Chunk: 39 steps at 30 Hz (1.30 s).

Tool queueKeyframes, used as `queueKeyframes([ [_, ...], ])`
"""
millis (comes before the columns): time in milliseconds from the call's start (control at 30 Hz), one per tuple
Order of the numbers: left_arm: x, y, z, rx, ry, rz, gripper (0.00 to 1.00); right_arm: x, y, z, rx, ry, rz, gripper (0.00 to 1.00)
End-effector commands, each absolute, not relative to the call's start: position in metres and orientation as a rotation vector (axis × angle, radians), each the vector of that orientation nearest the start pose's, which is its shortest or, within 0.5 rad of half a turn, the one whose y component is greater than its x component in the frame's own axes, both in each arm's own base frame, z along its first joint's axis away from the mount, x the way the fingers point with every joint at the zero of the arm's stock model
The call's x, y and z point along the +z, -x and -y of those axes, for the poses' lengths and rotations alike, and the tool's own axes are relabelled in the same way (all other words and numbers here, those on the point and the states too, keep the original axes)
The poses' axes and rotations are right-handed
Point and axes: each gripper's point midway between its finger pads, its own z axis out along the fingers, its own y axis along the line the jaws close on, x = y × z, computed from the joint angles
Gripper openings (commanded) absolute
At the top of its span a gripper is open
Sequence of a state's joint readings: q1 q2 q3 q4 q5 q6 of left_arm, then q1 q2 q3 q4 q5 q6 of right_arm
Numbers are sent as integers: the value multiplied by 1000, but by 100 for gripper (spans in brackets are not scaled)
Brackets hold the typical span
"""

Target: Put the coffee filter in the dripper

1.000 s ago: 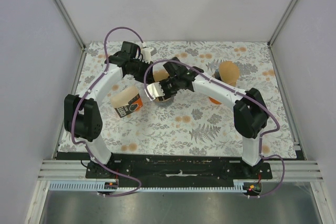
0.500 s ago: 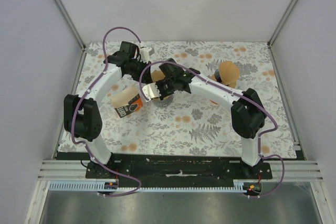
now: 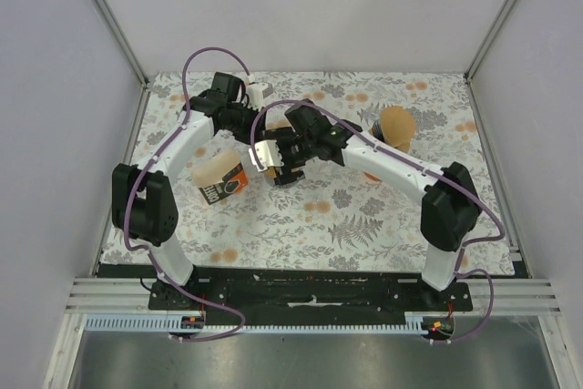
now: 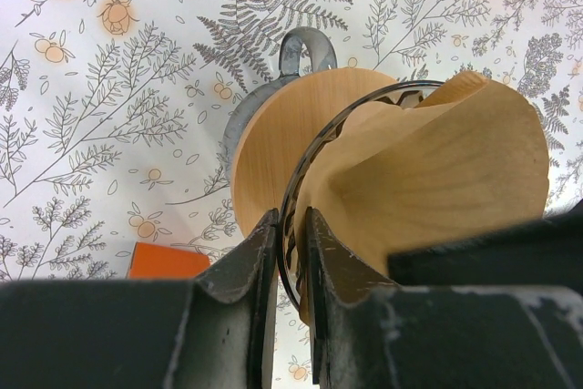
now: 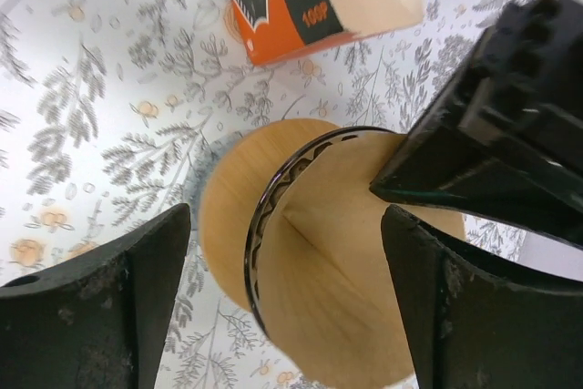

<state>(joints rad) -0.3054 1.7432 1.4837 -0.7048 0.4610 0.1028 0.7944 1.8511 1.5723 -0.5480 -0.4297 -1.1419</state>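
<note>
Two claws at the dripper (image 4: 270, 134): left claw (image 4: 290, 227) pinches its wire rim (image 4: 319, 139), right claw (image 5: 284, 225) gapes wide, holding nothing. Inside, the coffee filter (image 4: 437, 170) sits lopsided; I'd press it flush gently before letting go.

coffee filter (image 4: 437, 170) partly hidden behind left pincer (image 4: 291, 225).

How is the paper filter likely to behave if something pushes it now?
Probably floppy and very light: the filter looks like thin paper, creased and bowed inside the dripper. It would likely shift or crumple easily, since it seems merely to rest in the wire cone, and the right gripper stands open on either side of it.
</note>
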Motion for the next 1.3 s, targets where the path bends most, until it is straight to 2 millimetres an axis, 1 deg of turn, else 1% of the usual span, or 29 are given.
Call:
queueKeyframes([
  [0,156,-374,198,-666,-739,-2394,22,227,-297,-385,507,1860,-1127,92],
  [67,157,-374,198,-667,-737,-2391,22,238,-292,-383,574,1802,-1153,93],
  [100,158,-374,198,-664,-739,-2389,22,245,-293,-381,597,1763,-1172,95],
  [133,157,-374,198,-665,-739,-2390,22,249,-295,-379,625,1705,-1229,96],
  [200,158,-373,198,-668,-740,-2388,22,264,-316,-370,628,1532,-1364,95],
  [267,159,-374,198,-667,-742,-2385,22,272,-343,-356,637,1322,-1561,92],
  [333,159,-373,198,-667,-740,-2387,22,269,-371,-340,651,1056,-1791,87],
  [367,158,-373,198,-669,-738,-2391,22,262,-381,-329,653,935,-1898,85],
  [400,159,-374,198,-668,-738,-2386,22,251,-390,-318,628,846,-1983,82],
  [467,159,-373,198,-667,-740,-2385,22,235,-397,-309,603,727,-2086,80],
  [500,160,-373,198,-668,-738,-2385,22,226,-397,-310,611,709,-2114,79],
  [567,161,-373,199,-673,-741,-2381,22,215,-392,-320,685,717,-2154,79],
  [600,161,-373,199,-675,-742,-2382,22,210,-391,-325,712,720,-2169,80],
  [700,160,-373,199,-672,-743,-2380,22,198,-394,-331,741,717,-2207,80],
  [767,161,-373,199,-673,-746,-2376,22,198,-395,-338,773,729,-2202,79],
  [900,162,-373,200,-674,-746,-2373,22,195,-403,-346,785,719,-2200,77],
  [967,162,-374,200,-678,-746,-2371,22,186,-406,-349,783,723,-2214,72],
  [1100,164,-374,201,-677,-749,-2364,22,168,-405,-349,771,775,-2235,52],
  [1133,165,-374,202,-679,-750,-2364,22,166,-403,-349,775,796,-2234,48],
  [1267,165,-376,202,-679,-748,-2361,22,164,-394,-354,833,872,-2213,35],
])
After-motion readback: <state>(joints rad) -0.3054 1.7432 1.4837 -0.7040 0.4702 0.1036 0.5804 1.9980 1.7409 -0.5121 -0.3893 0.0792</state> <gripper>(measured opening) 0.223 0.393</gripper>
